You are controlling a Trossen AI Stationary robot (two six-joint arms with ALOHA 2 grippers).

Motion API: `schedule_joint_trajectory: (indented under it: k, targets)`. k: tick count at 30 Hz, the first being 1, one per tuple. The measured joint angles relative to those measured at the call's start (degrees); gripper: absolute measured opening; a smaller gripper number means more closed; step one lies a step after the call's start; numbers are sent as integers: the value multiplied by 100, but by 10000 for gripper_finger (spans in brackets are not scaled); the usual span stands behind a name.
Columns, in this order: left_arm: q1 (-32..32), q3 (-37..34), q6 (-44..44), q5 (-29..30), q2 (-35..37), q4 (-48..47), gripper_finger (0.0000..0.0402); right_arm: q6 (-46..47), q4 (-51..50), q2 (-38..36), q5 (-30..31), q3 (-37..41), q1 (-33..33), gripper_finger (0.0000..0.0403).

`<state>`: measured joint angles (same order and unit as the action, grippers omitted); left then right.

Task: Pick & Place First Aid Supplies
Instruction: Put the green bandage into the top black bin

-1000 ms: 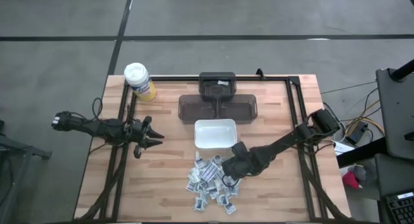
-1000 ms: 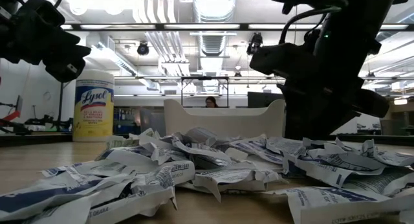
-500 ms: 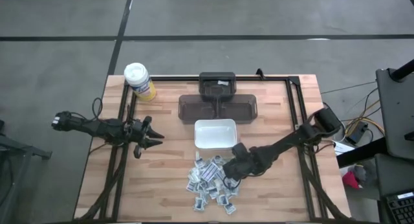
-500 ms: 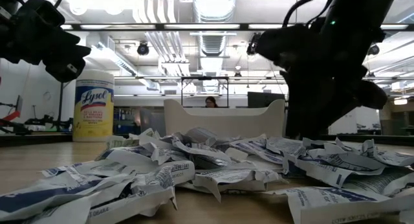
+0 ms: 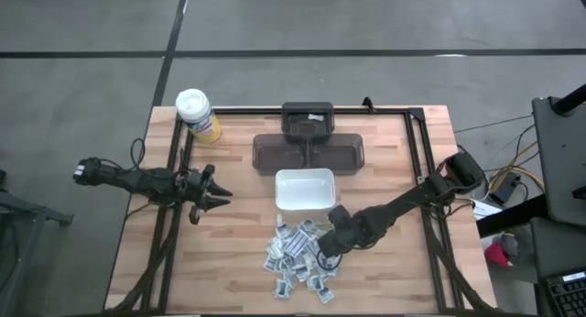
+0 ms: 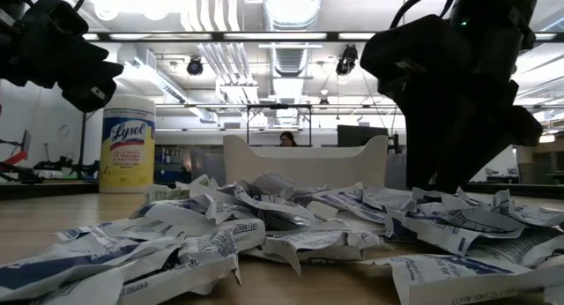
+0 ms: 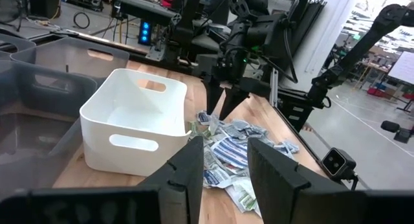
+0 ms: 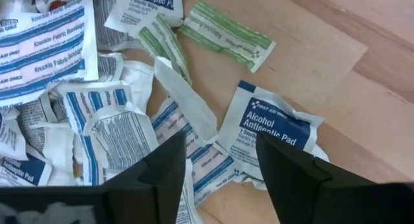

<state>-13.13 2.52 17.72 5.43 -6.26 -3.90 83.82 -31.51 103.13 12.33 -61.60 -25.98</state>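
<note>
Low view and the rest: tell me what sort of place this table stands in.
Probably a robotics lab or workshop in an open industrial hall: exposed ceiling ducts and strip lights, a bare concrete floor around the wooden table, and further robot arm rigs behind it.

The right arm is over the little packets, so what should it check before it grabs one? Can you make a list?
1. Right end effector open: ok, fingers apart in the right wrist view.
2. Right end effector empty: ok, nothing between its fingers.
3. Packets underneath: ok, the Alcohol Antiseptic Pad packet lies below the fingers.
4. One packet lying apart: not ok, most overlap.
5. White bin ready: ok, looks empty.
6. Left end effector out of the way: ok, parked left of the bin.
</note>
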Motion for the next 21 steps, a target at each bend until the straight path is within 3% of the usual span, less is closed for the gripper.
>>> schedule_joint_trajectory:
  k: [21]
  targets:
    - [1, 0, 4, -11, 0, 0, 115, 128, 417, 0, 78, 116, 0, 175]
